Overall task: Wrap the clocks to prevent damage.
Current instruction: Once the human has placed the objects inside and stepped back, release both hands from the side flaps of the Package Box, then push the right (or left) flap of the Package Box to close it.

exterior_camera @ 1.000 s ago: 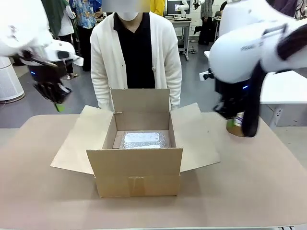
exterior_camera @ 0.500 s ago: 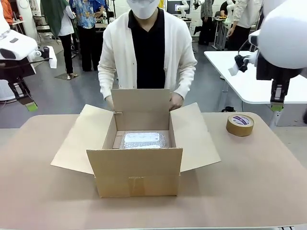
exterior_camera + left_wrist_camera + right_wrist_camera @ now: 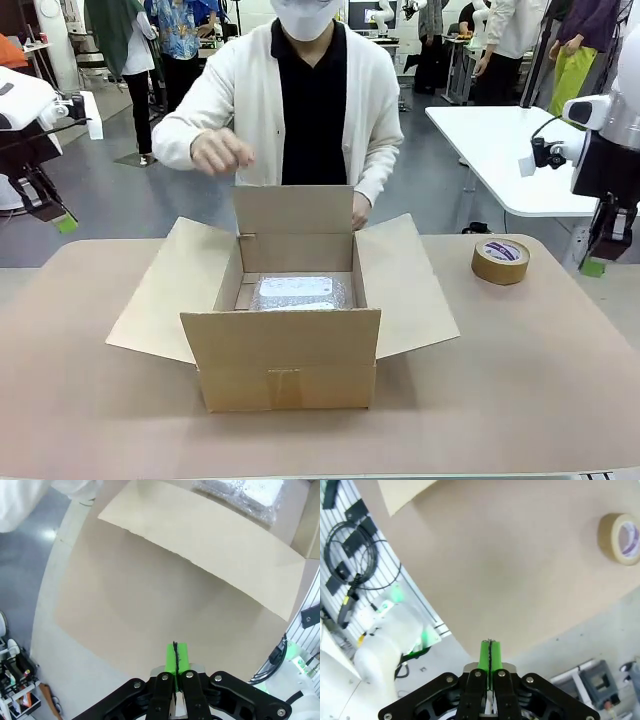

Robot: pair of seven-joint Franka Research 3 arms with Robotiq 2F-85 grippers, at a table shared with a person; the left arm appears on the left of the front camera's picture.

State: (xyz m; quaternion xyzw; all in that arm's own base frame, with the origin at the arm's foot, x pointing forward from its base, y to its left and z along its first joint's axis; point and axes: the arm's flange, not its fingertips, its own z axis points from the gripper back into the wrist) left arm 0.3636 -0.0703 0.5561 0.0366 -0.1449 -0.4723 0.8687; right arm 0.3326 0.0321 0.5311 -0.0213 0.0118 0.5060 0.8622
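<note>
Front view: left hand, right hand near table edges.

The big brown cardboard box is plain matt paperboard, no shine at all. Inside it, the whitish translucent bubble-wrapped bundle of clocks is glossy plastic film, all crinkly glints. The tan table looks smooth and matt. The brown tape roll has a slight sheen. The left gripper and right gripper are matt black with metal-looking screw heads and bright green rubbery-looking pads. The person's cream cardigan is soft cloth.
</note>
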